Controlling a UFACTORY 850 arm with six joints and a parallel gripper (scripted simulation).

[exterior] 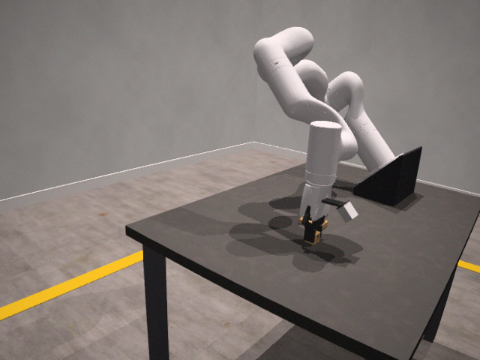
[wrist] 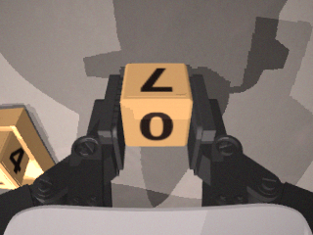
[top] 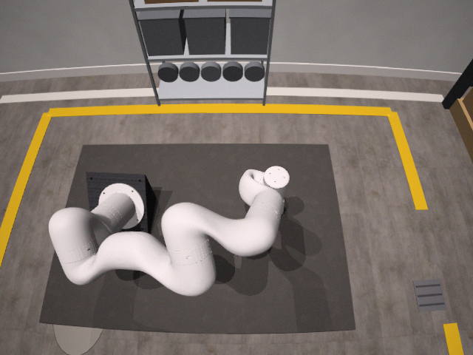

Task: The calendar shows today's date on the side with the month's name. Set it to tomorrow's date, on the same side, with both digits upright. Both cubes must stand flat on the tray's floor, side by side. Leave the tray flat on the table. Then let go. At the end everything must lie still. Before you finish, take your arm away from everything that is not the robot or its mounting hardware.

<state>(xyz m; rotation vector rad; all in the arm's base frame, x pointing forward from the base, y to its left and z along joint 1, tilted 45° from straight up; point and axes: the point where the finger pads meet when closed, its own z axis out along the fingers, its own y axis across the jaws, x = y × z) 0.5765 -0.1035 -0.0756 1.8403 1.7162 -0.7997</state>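
My gripper (wrist: 156, 95) (exterior: 313, 231) points straight down over the middle of the dark table (exterior: 217, 236) (top: 198, 160). It is shut on a tan wooden date cube (wrist: 156, 124) (exterior: 312, 239), one black finger on each side. This cube shows a 0 on the face toward the wrist camera and a 7 on the face beyond it. It sits at the table top; I cannot tell whether it touches. A second tan cube (wrist: 16, 151) (exterior: 301, 220) lies tilted to the left, showing a 4. The tan tray shows around it in the wrist view. In the overhead view the arm hides both cubes.
The arm's black wedge base (exterior: 391, 181) (top: 114, 179) stands at the table's far corner. The white arm (top: 183, 244) bends over the table's middle. A grey shelf rack (top: 208, 49) stands on the floor beyond the yellow line (top: 217, 109).
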